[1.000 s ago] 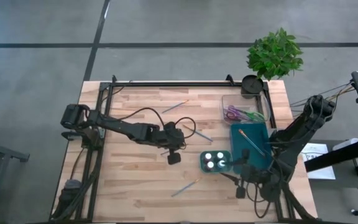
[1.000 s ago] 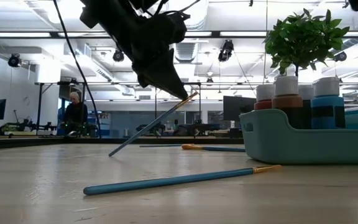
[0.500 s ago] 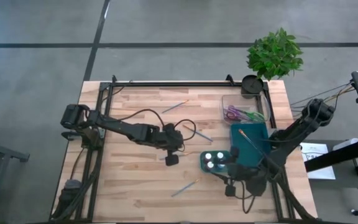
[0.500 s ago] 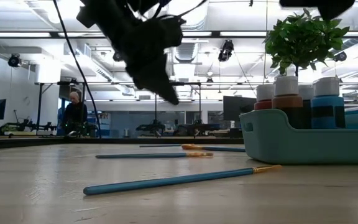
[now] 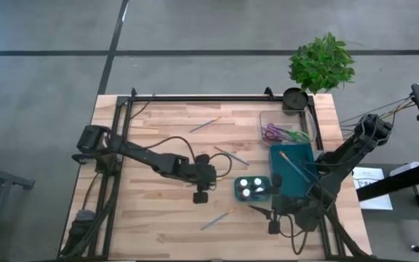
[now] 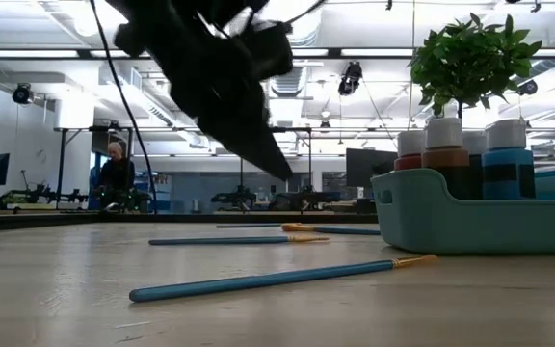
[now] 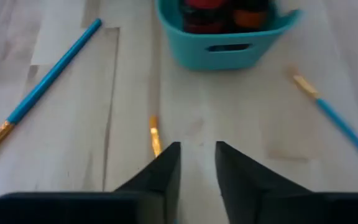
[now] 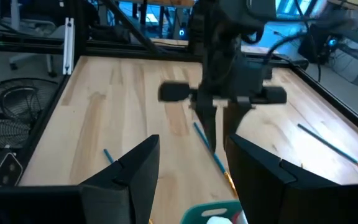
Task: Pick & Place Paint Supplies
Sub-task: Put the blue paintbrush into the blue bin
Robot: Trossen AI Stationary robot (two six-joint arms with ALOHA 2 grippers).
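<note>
Nearest the low camera, a blue-handled paintbrush lies flat on the wooden table, its orange tip pointing toward the small teal tub of paint bottles. Behind it a second blue brush also rests flat on the boards, directly beneath the left gripper, whose jaws stand a narrow gap apart and hold nothing; in the left wrist view the orange tip of that brush shows just ahead of the left-hand finger, free of both. Straight ahead of those jaws sits the tub with its red and orange bottles, and off to either side of them lie two more brushes, one slanting away on one flank and one on the other. The right gripper hovers on the far side of the tub from the left one, its jaws parted fairly wide and empty, with the tub's rim just below and between them and the left gripper facing it across the table. Seen from above, the right gripper is just beside the tub, close to a dark teal tray holding a single brush. Beyond that stand a clear box of purple and green items, another brush near the far edge, and a potted plant.
</note>
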